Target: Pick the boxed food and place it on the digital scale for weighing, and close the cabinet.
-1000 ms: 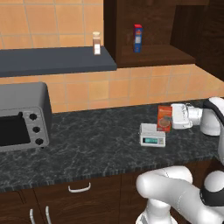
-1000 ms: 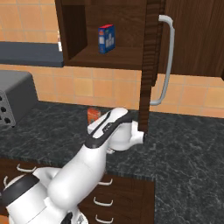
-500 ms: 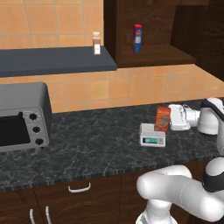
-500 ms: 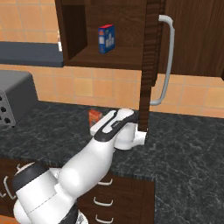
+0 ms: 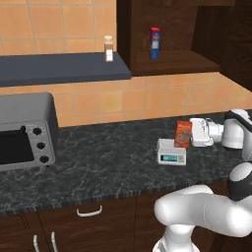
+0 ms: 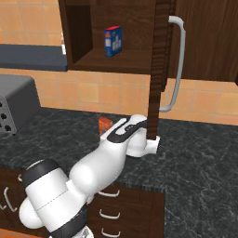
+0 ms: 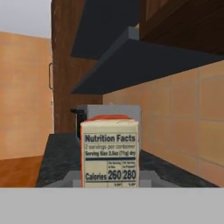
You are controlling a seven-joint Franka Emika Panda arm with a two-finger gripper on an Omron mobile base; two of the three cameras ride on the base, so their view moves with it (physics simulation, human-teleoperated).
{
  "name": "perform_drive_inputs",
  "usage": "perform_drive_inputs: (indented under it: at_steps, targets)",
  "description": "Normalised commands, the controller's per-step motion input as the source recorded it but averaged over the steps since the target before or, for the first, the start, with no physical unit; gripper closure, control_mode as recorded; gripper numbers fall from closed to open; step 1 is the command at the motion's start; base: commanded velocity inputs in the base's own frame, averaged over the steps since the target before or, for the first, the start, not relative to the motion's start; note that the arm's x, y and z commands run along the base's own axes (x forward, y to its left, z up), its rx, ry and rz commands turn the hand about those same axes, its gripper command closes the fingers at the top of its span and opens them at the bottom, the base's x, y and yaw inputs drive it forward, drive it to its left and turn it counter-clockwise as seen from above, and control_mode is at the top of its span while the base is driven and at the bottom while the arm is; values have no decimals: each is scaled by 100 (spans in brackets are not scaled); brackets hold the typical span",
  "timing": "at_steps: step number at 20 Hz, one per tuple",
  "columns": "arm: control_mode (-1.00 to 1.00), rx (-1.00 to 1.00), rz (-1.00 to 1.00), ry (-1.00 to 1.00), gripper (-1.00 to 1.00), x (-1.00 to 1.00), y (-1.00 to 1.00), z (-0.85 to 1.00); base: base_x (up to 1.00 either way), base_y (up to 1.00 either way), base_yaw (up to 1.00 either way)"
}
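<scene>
The orange-red boxed food (image 5: 183, 134) stands upright over the rear right part of the digital scale (image 5: 171, 152). I cannot tell whether it touches the plate. My gripper (image 5: 190, 134) reaches in from the right and is shut on the box. In the hand view the box's nutrition panel (image 7: 110, 153) faces me, with my gripper's own grey body (image 7: 73, 178) just below it. The right base view shows a corner of the box (image 6: 105, 124) behind my arm. The cabinet (image 5: 170, 29) stands open, its door (image 6: 158, 69) swung out with the silver bar handle (image 6: 176, 65).
A slim blue carton (image 5: 155, 43) stands inside the cabinet. A small bottle (image 5: 109, 48) sits on the dark shelf (image 5: 59, 69). A grey toaster oven (image 5: 24, 130) occupies the counter's left end. The open door hangs just above my wrist.
My gripper has carried the box a little to the left and lower, closer to the scale. Nothing else has moved.
</scene>
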Motion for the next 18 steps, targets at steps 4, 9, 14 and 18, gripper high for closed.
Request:
perform_drive_inputs:
  at_steps: [4,9,14,18]
  targets:
    - [-100,0,0,0,100,16,-3,-20,0,0,0]
    - [-100,0,0,0,100,20,0,-9,0,0,0]
    - [-100,0,0,0,100,25,0,-9,0,0,0]
    - [-100,0,0,0,100,16,0,-22,0,0,0]
